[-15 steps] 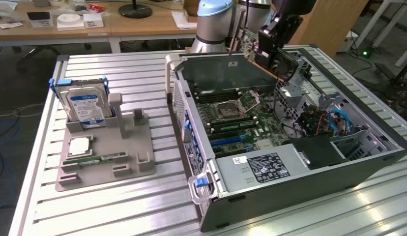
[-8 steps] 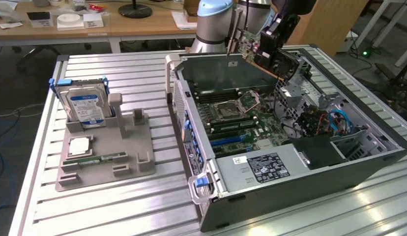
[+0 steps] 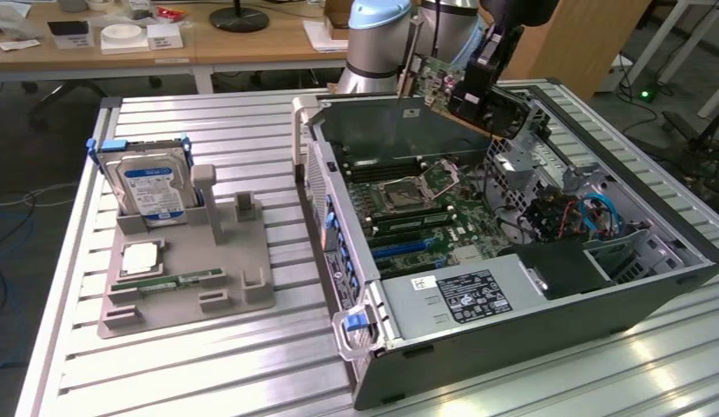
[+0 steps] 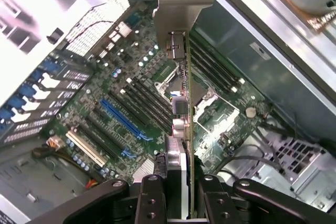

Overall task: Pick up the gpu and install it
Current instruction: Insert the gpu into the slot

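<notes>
While the gripper point(image 4: 179, 203) clamps the gpu point(image 4: 178, 3), keep it upright — the blue slot point(image 3: 400, 250) sits at its six o'clock, exterior view.

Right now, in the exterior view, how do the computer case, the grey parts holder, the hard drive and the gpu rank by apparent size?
1. computer case
2. grey parts holder
3. hard drive
4. gpu: partly hidden and farther from the camera, so its place below the hard drive is unsure.
</notes>
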`<state>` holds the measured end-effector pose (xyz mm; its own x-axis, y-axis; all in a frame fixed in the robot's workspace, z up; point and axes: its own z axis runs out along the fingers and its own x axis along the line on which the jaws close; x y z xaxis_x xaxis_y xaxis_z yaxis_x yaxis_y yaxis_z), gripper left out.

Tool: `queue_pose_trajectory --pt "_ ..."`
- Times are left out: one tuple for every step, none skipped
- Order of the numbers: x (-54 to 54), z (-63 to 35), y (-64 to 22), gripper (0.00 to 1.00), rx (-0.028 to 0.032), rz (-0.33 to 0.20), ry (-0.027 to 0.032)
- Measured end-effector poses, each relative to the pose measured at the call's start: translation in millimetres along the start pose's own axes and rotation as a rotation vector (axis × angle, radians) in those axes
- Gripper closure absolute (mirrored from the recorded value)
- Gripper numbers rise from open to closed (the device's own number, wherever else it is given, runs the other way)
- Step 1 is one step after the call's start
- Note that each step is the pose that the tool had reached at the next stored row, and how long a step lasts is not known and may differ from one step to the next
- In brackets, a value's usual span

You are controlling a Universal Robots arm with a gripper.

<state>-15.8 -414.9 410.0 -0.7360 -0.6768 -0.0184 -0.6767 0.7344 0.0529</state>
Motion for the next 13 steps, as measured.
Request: queue_pose_trajectory --pt "0.0 0.0 0.0 0.72 -0.0003 -0.018 0.0009" --pt "0.0 0.0 0.0 0.72 -0.0007 -0.036 0.0019" --pt "0.0 0.0 0.0 0.72 -0.001 -0.056 0.0029" --pt "0.0 0.0 0.0 0.72 -0.0014 -0.074 0.0038" --pt "0.0 0.0 0.0 0.72 -0.0016 -0.091 0.0049" --pt "0.0 0.0 0.0 0.72 -0.002 -0.109 0.0058" --pt "0.0 0.0 0.0 0.72 -0.0024 -0.127 0.0067" --pt "0.0 0.0 0.0 0.72 -0.0027 -0.145 0.0077" --pt "0.0 0.0 0.0 0.72 -0.003 -0.164 0.0087" --pt "0.0 0.0 0.0 0.72 -0.0034 -0.182 0.0096" --pt "0.0 0.0 0.0 0.72 -0.0037 -0.2 0.0105" --pt "0.0 0.1 0.0 0.72 -0.0041 -0.218 0.0115" --pt "0.0 0.0 0.0 0.72 -0.0044 -0.236 0.0125"
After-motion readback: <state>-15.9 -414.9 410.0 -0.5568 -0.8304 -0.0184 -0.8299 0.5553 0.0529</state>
